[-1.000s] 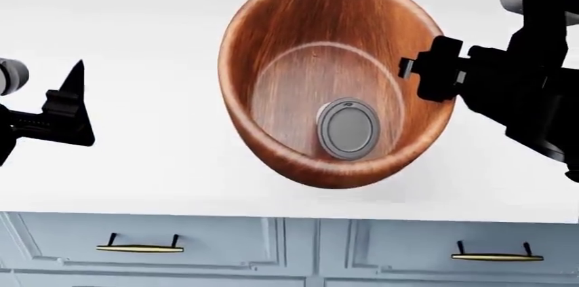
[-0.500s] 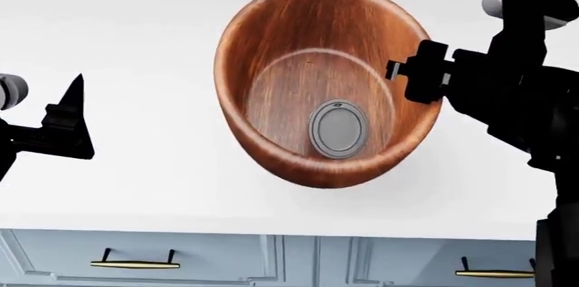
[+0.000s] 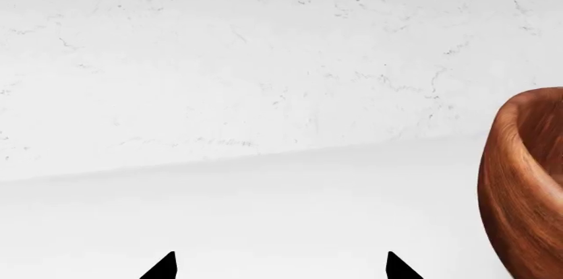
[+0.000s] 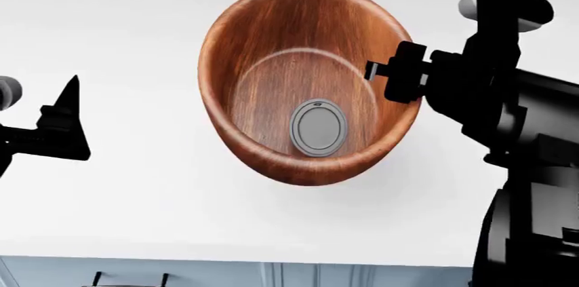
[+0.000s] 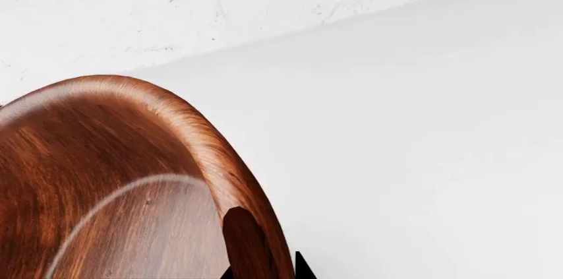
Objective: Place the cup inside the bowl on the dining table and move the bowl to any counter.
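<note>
Placement step, judged nearly complete: bowl carried over the counter (image 4: 118, 185), a plain white worktop backed by a faintly mottled backsplash (image 3: 264, 61), with blue-grey cabinet fronts (image 4: 226, 275) below the front edge.

Largest item: bowl (image 4: 271, 49), glossy reddish-brown wood, seen from above in the head view, tilted toward the camera. Contact with the worktop not confirmable; soft shadow beneath suggests close to or on the surface.

Right gripper (image 4: 395, 80): pinching the bowl rim on the robot's right side, one finger inside the wall and one outside, as shown in the right wrist view. Left gripper (image 4: 64, 124): fingers spread, holding nothing, well apart from the bowl on its left side.

Smallest item: cup (image 4: 318, 127), standing on the bowl floor, only the round dark-grey lid visible from above, near the front wall.

Recommended handling:
- Lower straight down until the base ring sits flat; avoid further tilt, since the cup may slide or tip.
- Keep clear of the backsplash and well back from the front edge.
- Release only once settled; withdraw upward and outward so the inner finger clears the rim.

Markings: small mark at the lid's upper edge, too small to read. No other brands, labels or writing visible.
</note>
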Motion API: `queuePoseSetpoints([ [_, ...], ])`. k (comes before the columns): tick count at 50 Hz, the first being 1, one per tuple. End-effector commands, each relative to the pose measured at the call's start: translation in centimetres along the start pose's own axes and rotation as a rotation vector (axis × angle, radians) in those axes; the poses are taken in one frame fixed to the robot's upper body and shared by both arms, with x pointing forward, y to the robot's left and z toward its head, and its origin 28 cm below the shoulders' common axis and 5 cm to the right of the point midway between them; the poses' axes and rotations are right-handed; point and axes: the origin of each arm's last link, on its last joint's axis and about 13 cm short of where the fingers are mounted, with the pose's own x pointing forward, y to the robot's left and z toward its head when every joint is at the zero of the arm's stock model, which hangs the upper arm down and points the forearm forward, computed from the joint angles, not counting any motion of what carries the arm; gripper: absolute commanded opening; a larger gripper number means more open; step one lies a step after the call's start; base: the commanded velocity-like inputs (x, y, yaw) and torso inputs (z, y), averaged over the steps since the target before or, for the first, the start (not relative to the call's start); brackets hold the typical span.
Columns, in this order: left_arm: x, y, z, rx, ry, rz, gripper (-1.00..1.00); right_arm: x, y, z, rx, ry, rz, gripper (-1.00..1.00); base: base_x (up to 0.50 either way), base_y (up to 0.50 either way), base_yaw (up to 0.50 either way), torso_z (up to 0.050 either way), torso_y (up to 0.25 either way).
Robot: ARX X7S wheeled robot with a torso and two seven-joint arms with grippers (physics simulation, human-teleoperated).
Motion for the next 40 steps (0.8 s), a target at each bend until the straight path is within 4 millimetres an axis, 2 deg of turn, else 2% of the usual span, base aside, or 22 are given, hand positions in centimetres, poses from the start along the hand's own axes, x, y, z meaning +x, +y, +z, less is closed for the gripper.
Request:
queuePoseSetpoints([
  [1,0.2,-0.3,-0.1,-0.006,0.002,-0.001,1.0,0.3,0.5,0.0,0.041,-0.031,0.045,-1.0,0.37,0.0,0.0,0.0,0.0],
  [14,-0.1,-0.1,-0.3,-0.011,0.001,-0.001,1.0,0.4,0.5,-0.3,0.032,-0.004,0.045,-1.0,0.37,0.0,0.0,0.001,0.001],
  [20,-0.4,0.5,-0.2,-0.019,-0.001,0.002,1.0,0.6,0.4,-1.1,0.042,0.019,0.048,-1.0,0.32,0.0,0.0,0.0,0.002],
  [26,-0.7,0.9,-0.3,-0.024,-0.002,-0.002,1.0,0.8,0.2,-2.0,0.039,0.053,0.051,-1.0,0.0,0.0,0.0,0.0,0.002],
  [40,0.0,-0.7,-0.4,-0.026,0.0,-0.01,1.0,1.0,0.0,-3.2,0.02,0.117,0.022,-1.0,0.0,0.0,0.0,0.0,0.001],
])
